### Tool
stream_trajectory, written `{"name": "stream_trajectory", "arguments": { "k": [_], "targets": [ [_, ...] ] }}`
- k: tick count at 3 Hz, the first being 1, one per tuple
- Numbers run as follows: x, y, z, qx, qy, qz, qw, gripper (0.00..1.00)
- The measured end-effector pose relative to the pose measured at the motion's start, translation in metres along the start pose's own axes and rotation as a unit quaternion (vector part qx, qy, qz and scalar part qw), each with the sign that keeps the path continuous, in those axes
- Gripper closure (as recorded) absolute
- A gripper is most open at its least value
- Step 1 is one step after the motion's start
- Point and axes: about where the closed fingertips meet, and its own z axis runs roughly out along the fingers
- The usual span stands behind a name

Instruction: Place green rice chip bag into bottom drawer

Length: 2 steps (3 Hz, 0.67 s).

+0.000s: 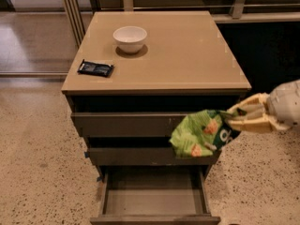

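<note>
My gripper (233, 118) comes in from the right edge and is shut on the dark end of the green rice chip bag (199, 135). The bag hangs in the air in front of the two upper drawer fronts, at the cabinet's right side. The bottom drawer (154, 217) is pulled out below it, a wide shallow box with nothing visible inside. The bag is above the drawer's right rear part.
A white bowl (130, 39) and a small dark-blue packet (95, 68) sit on the cabinet top (187, 55). The top drawer (122, 124) and the middle drawer (131, 156) stand slightly pulled out. Speckled floor lies on both sides of the cabinet.
</note>
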Motion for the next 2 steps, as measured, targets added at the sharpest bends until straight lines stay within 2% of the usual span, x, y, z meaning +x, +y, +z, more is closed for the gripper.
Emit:
{"name": "stream_trajectory", "arguments": {
  "k": [1,2],
  "targets": [
    [0.0914,0.0654,0.0350,-0.050,-0.027,0.056,0.9968,1.00],
    [0.0916,0.0654,0.0351,-0.050,-0.027,0.056,0.9968,1.00]
  ]
}}
